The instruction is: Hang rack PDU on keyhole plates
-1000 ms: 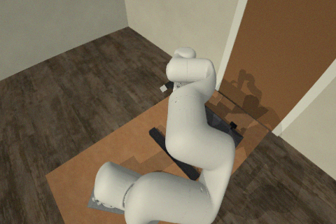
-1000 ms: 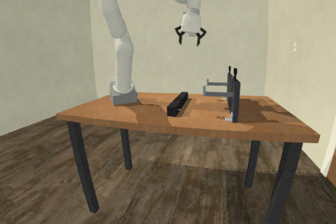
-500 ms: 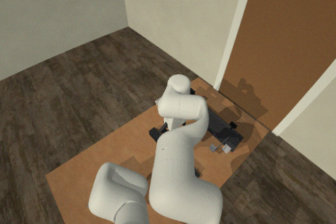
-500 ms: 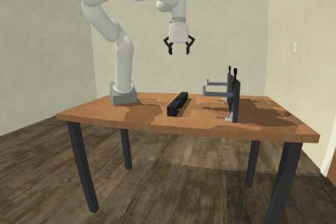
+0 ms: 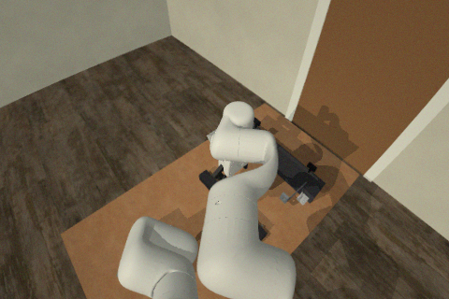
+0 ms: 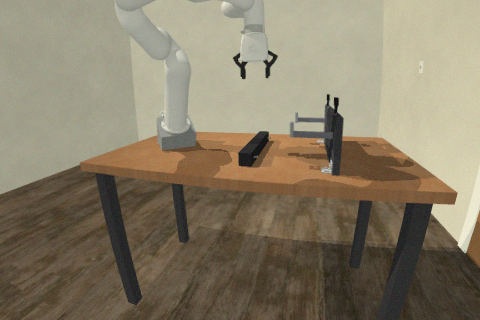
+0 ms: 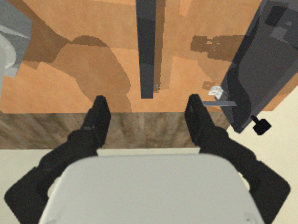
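The rack PDU is a long black bar lying flat on the wooden table; it also shows in the wrist view, running away from the camera. The dark upright panel with the keyhole plates stands on the table to the right of it, with two grey arms sticking out towards the PDU; the wrist view shows the panel at the right. My gripper is open and empty, pointing down, high above the PDU. In the wrist view the fingers frame the PDU's near end. The arm hides most of the PDU in the top view.
The arm's grey base stands at the table's back left. The table edge runs just under the fingers in the wrist view. Walls stand behind and to the right of the table.
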